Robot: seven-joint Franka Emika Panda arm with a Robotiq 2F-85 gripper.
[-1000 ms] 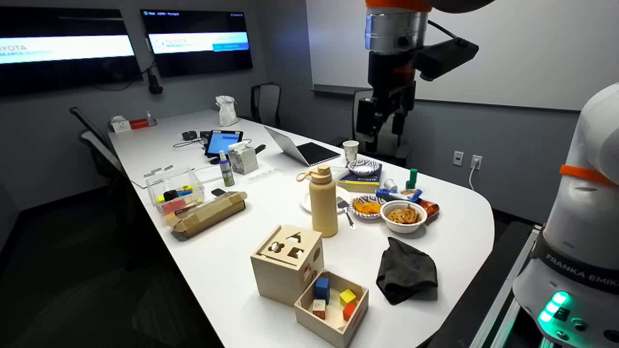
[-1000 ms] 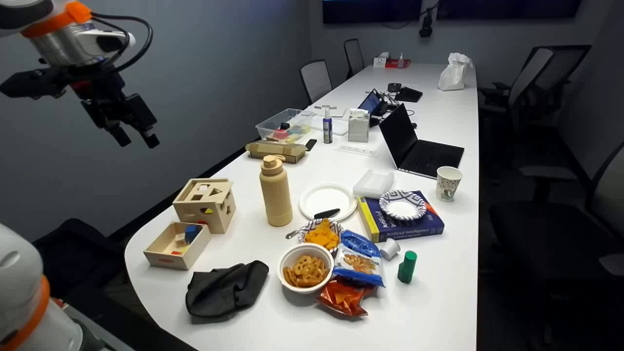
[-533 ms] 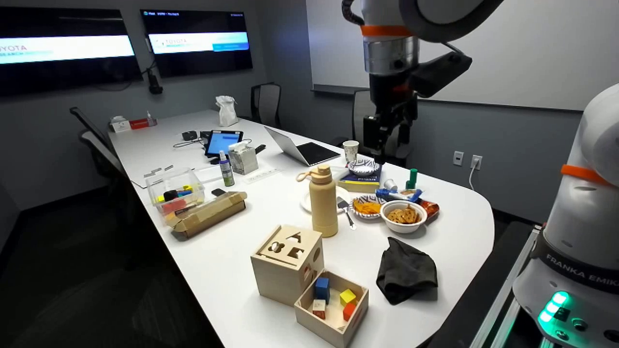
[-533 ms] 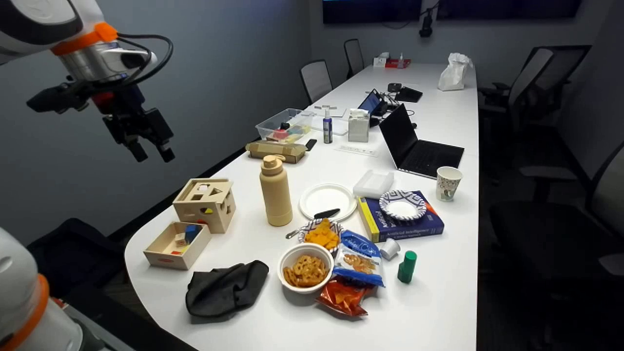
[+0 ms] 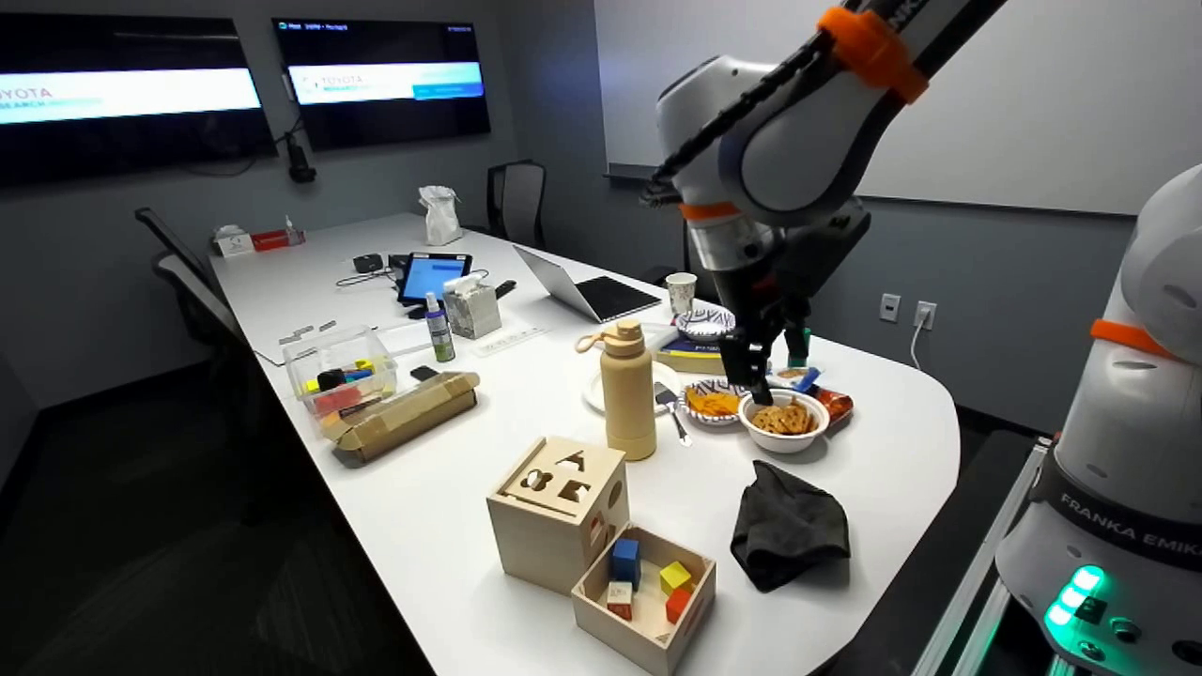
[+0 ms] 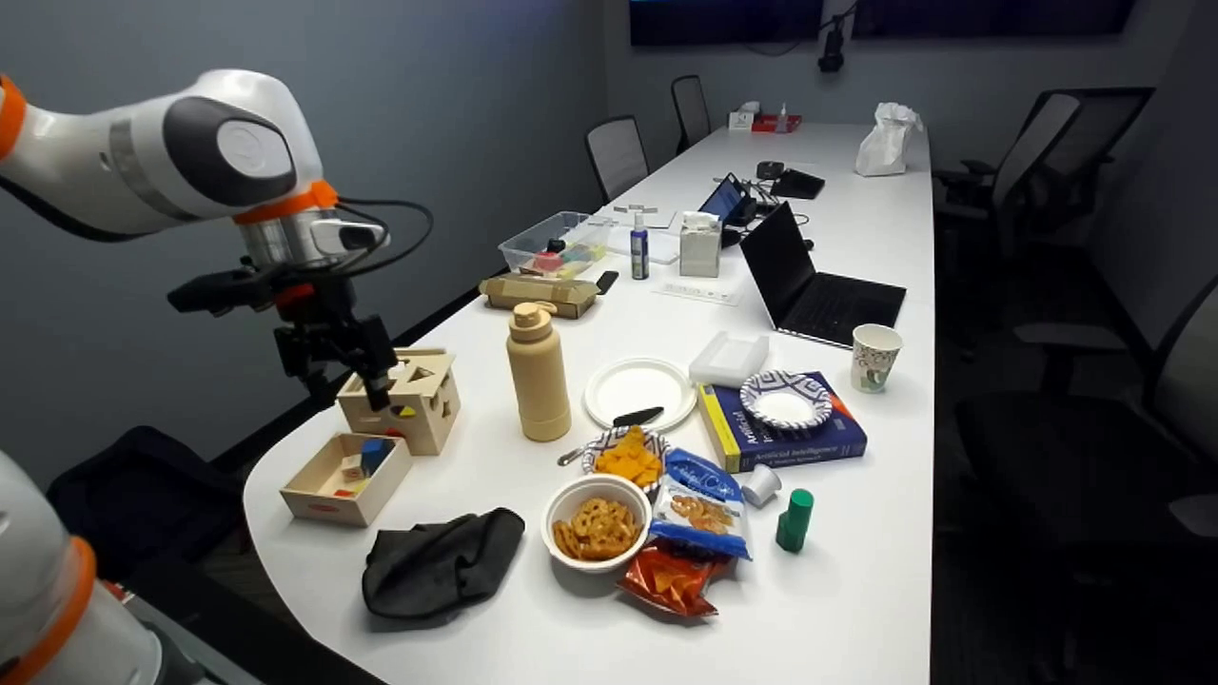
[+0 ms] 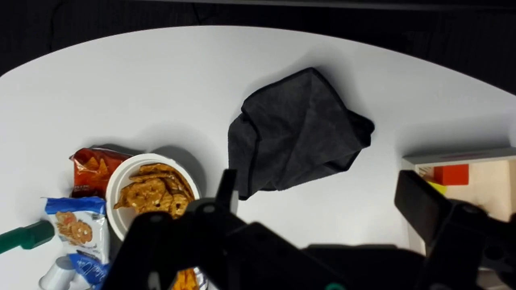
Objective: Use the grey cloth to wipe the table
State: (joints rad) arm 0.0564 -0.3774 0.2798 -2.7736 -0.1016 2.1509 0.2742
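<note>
One long white bench [image 6: 809, 618] runs away through the room, its rounded end beside the robot arm [image 5: 793, 150], which bends down over it. The arm's end effector [image 7: 317, 183] hangs above that end with its two fingers [image 7: 419, 203] well apart, a wide gap between them. Farther along the bench sits an open laptop [image 6: 842, 309].

The dark grey cloth [image 7: 298, 135] lies rumpled on the bench, near the rounded edge. In the wrist view it shows beyond the gap between the fingers; in both exterior views it lies apart from the end effector. A thick book [image 6: 790, 449], lettered Artificial Intelligence, lies flat. A tan bottle [image 6: 540, 381] stands upright between a pale wooden shape sorter [image 5: 540, 540] with cut-outs and a round white plate [image 6: 628, 385]. Just beside the sorter is an open wooden box [image 5: 615, 631]; whether the two touch I cannot tell. The cloth lies between this box and a white bowl [image 5: 787, 444] of pretzel snacks [image 6: 598, 529], apart from both. A blue-and-white snack bag [image 6: 702, 504] and a reddish snack bag [image 6: 674, 578] lie just beside the bowl. A paper cup [image 6: 873, 362] stands upright near the book, and a small green object [image 6: 795, 521] is near the bags. Smallest, a blue block [image 5: 625, 560], a yellow block [image 5: 675, 577], a red block [image 5: 678, 606] and a pale block [image 5: 620, 598] lie inside the open box.
</note>
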